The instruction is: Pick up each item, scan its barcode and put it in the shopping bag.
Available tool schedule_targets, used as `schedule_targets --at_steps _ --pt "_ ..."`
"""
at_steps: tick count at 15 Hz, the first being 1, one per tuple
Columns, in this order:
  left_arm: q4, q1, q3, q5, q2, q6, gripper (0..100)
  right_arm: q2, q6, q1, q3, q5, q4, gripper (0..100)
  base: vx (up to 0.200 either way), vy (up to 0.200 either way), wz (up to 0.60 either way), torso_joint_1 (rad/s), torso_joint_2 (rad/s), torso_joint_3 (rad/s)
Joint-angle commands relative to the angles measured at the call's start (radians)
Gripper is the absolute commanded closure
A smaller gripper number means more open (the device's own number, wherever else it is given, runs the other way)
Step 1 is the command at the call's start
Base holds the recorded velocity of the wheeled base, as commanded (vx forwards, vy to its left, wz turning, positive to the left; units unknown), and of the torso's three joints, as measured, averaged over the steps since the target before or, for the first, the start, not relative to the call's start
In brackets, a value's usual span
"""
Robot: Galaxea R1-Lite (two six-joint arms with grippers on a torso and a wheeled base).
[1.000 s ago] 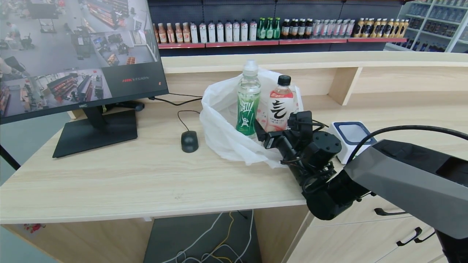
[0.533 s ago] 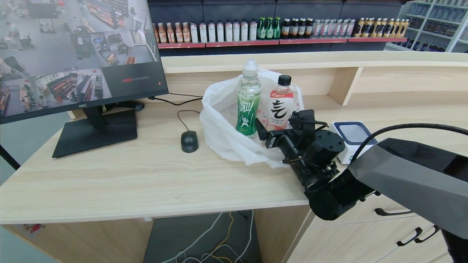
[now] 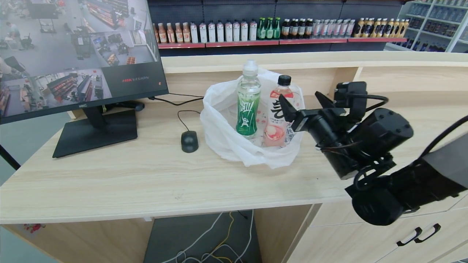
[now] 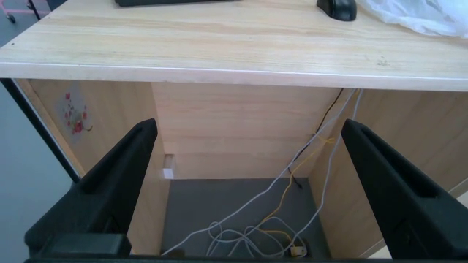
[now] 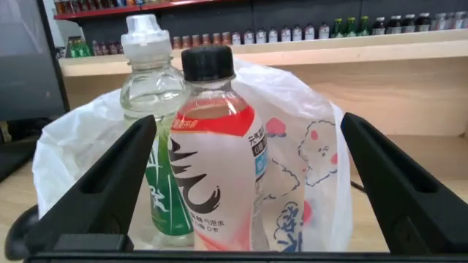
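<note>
Right gripper point(image 3: 300, 99), jaws apart, empty, is hovering right of the bag point(image 3: 219, 120); upright pink bottle point(image 3: 275, 109) is sitting nearest.

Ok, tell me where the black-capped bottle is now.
In the head view the black-capped bottle stands upright inside the shopping bag, right of the green-labelled bottle.

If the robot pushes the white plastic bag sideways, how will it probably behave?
The bag looks thin and crumpled, so it would probably buckle, not slide. The tall, narrow green bottle and pink bottle standing inside may tip; soft walls give little support.
</note>
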Motion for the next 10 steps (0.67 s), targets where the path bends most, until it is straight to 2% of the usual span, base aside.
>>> schedule_targets --at_steps 1,2,3,4,5,6,7,8,9,10 --pt "0.000 0.001 0.000 0.000 0.000 -0.001 0 -0.288 0.002 -0.019 0.198 0.000 -0.001 0 0.000 0.000 0.00 0.000 0.00 0.000" --pt "0.000 -0.001 0.000 0.000 0.000 -0.001 0 -0.546 0.038 -0.107 0.470 0.009 -0.001 0 0.000 0.000 0.00 0.000 0.00 0.000" --pt "0.000 -0.001 0.000 0.000 0.000 -0.001 0 -0.669 0.063 -0.159 0.580 0.012 0.008 0 0.000 0.000 0.00 0.000 0.00 0.000" --pt "0.000 -0.001 0.000 0.000 0.000 -0.001 0 -0.723 0.077 -0.187 0.628 0.010 0.043 0 0.000 0.000 0.00 0.000 0.00 0.000" --pt "0.000 0.001 0.000 0.000 0.000 -0.001 0 -0.893 0.104 -0.225 0.698 0.010 0.183 0 0.000 0.000 0.00 0.000 0.00 0.000" --pt "0.000 -0.001 0.000 0.000 0.000 -0.001 0 -0.931 0.104 -0.225 0.709 0.012 0.226 0 0.000 0.000 0.00 0.000 0.00 0.000" --pt "0.000 0.001 0.000 0.000 0.000 -0.001 0 -1.060 0.092 -0.219 0.730 0.017 0.376 0 0.000 0.000 0.00 0.000 0.00 0.000" --pt "0.000 -0.001 0.000 0.000 0.000 -0.001 0 -1.270 0.069 -0.194 0.778 0.058 0.618 0 0.000 0.000 0.00 0.000 0.00 0.000" --pt "0.000 -0.001 0.000 0.000 0.000 -0.001 0 -1.342 0.068 -0.193 0.790 0.070 0.704 0 0.000 0.000 0.00 0.000 0.00 0.000" --pt "0.000 -0.001 0.000 0.000 0.000 -0.001 0 -1.566 0.054 -0.193 0.784 0.089 1.016 0 0.000 0.000 0.00 0.000 0.00 0.000"
